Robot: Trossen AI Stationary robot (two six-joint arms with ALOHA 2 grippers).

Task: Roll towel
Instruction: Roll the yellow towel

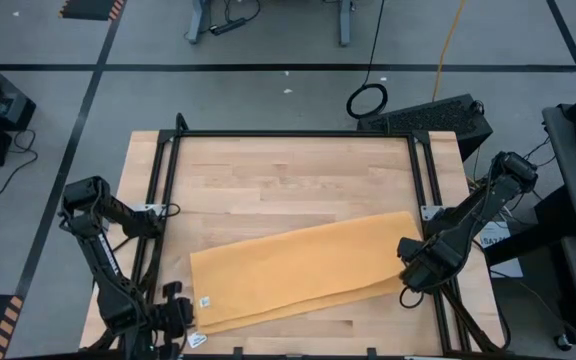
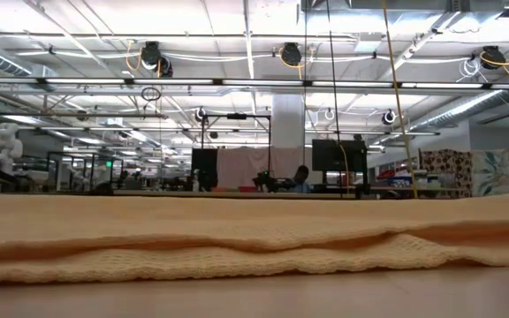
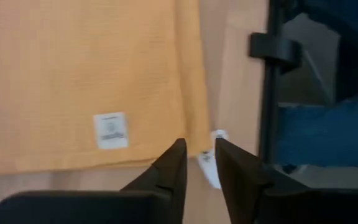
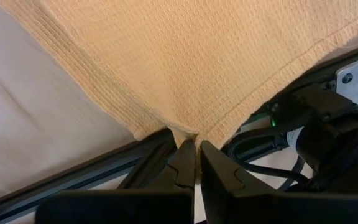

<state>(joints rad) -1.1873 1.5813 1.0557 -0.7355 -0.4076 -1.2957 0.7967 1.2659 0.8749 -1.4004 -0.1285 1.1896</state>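
- While both arms crouch at the near edge of the table, the towel lies on the wood with its right end held up, folded double and slanting from near-left up to the far-right.
- Left gripper: sits at the towel's near-left corner, just off the cloth; in the wrist view its fingers stand a narrow gap apart w/ nothing between them, tips just short of the hem.
- White label is sewn on the towel close to that corner; a 2nd tag pokes out past the hem, btwn the fingertips in the wrist view.
- Right gripper: at the towel's right end, over the black frame rail; wrist view shows the fingers pressed nearly together w/ the towel's corner pinched between the tips.
- From table height the towel fills the foreground as two stacked layers, upper fold rippling over the lower.
- Farther back: bare wood beyond the towel's far edge, then grey floor w/ a coiled cable behind the table.
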